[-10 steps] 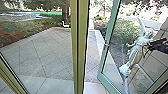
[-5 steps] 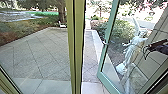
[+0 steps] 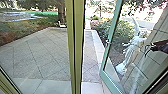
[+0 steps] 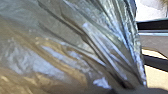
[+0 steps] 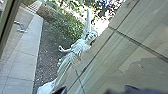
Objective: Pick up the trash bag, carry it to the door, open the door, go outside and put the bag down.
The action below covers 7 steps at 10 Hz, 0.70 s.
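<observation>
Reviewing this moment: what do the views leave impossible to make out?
- Trash bag, left wrist view: full outline cut off by picture edges; contents hidden by its creased surface.
- Statue, right wrist view: base cut off by an edge.
- Right arm, head view: rest beyond the edge.

Bright daylight washed out the greenery (image 3: 102, 9) toward one o'clock; pale glare streaked the glass door (image 3: 106, 56) and trash bag (image 4: 75, 50).

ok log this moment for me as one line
door: partly open | right gripper: by door glass, contact unclear | trash bag: close to left wrist camera | beyond: paved yard, statue
</observation>
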### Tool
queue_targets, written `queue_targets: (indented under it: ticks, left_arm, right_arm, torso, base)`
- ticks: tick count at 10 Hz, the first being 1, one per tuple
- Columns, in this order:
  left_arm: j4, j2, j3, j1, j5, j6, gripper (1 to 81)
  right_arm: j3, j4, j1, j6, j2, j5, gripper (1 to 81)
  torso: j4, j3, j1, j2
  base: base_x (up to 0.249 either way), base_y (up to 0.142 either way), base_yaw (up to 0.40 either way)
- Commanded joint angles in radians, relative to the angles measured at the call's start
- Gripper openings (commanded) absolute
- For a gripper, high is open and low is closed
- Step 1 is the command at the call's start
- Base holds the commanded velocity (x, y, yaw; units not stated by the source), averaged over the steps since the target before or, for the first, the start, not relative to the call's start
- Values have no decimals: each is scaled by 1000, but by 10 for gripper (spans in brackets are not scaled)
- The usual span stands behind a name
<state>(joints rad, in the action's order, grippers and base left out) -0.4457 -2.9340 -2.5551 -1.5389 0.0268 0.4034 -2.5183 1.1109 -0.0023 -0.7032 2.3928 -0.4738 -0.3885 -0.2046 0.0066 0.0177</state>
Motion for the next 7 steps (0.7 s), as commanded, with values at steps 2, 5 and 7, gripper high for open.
queue_targets:
  ticks: [2, 5, 7]
  left_arm:
    - [-7, -4, 13, 10, 87, 5, 10]
    - [-5, -4, 13, 10, 87, 6, 10]
    - [-4, -2, 13, 10, 87, 8, 10]
  right_arm:
    - [21, -215, 138, 7, 71, -95, 811]
    - [184, -505, 72, 10, 93, -233, 811]
    - [277, -730, -6, 21, 71, -310, 811]
  torso:
    - [0, 0, 0, 0]
    - [0, 0, 0, 0]
    - [0, 0, 0, 0]
  base:
    - [0, 0, 0]
    - [0, 0, 0]
    - [0, 0, 0]
